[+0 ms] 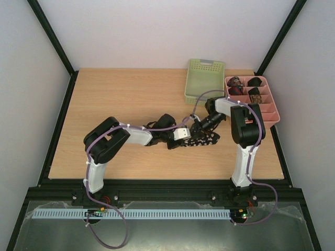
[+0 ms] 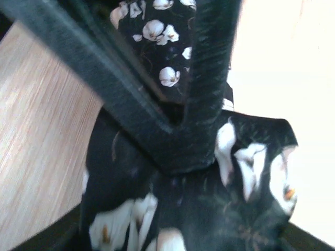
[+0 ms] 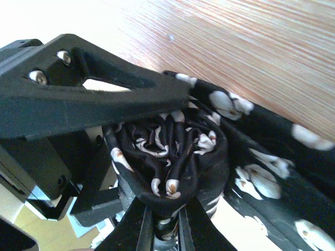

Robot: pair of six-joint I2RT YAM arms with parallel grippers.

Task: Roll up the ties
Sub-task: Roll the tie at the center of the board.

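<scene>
Near edge: both arm bases. Both arms reach in toward the middle of the pale wood-grain worktop (image 1: 115, 99) and meet over one thing.

Mid-worktop: long black fabric necktie printed with pale flowers (image 1: 207, 139), part rolled, part loose.
- Right pincer (image 3: 165, 230) is closed on the base of the rolled end, fabric pinched between its two fingers. It reads as the anchor that keeps the coil from springing apart.
- Left pincer (image 1: 189, 141) comes in from the opposite side. In the right wrist view one of its black fingers lies across the top of the coil, likely steadying or pressing the turns.
- Cannot tell whether the left pincer's jaws stand apart or together; the left wrist view is too near and too blurred.

Orientation:
- The spiral end of the coil faces the right wrist camera, so the roll's axis runs about along the right pincer's fingers.
- The unrolled length lies flat on the wood, leading away from the coil.
- In the top view its long axis runs left to right across the worktop, right end a little farther back. Tip of the loose end not made out.

Far right: light green slotted plastic basket (image 1: 205, 78), and just beside it a pink plastic tray with dividers (image 1: 272, 117). Small rolled ties (image 1: 255, 82) in dark red, black and brown sit in its far compartments. Judged: finished rolls go there, so this necktie is mid-roll and not yet ready to move.
</scene>
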